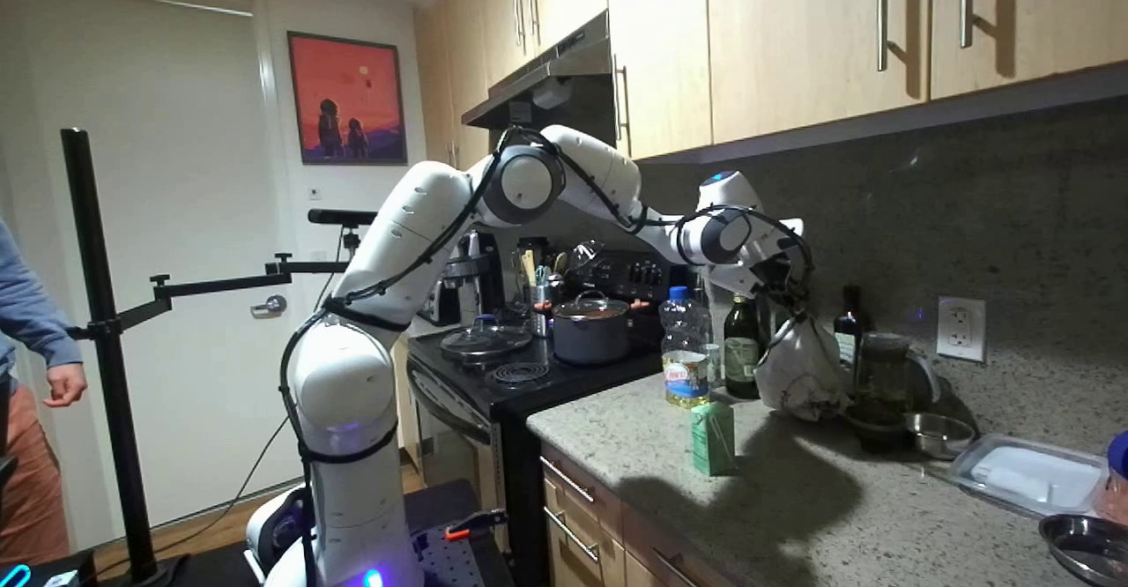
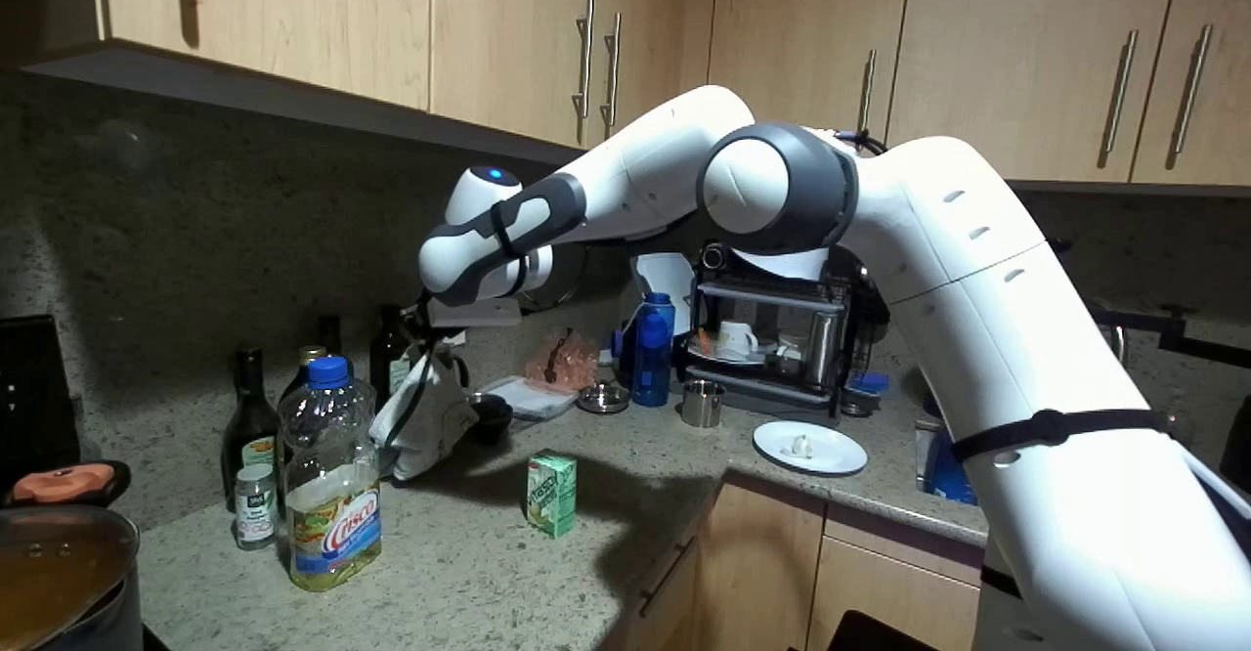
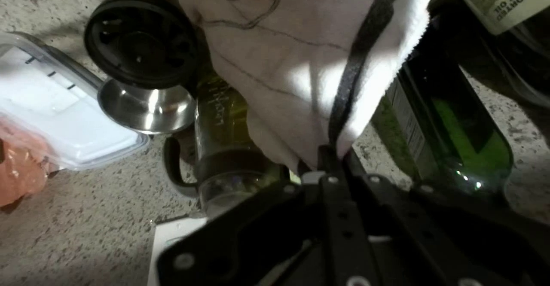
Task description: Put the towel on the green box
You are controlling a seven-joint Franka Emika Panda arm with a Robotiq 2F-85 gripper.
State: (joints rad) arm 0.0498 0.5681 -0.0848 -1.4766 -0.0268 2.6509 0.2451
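The gripper (image 3: 338, 159) is clamping the towel (image 3: 292, 67), which is hanging apart from the green box (image 2: 551, 495), itself carrying print seemingly too small to read. Near the box, a Crisco bottle (image 2: 330, 475) is holding yellow oil (image 2: 337, 578), a dark bottle (image 3: 505, 2) showing "IMPORTED OLIVE OIL".

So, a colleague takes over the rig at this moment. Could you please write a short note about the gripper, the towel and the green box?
Gripper: shut on the towel, which hangs from it.
Where: towel near a green bottle; green box upright on the counter, apart from the towel. Whether the towel's lower end touches the counter, I cannot tell.
Done: towel gripped.
Left: bring it over the green box, lower it, release.
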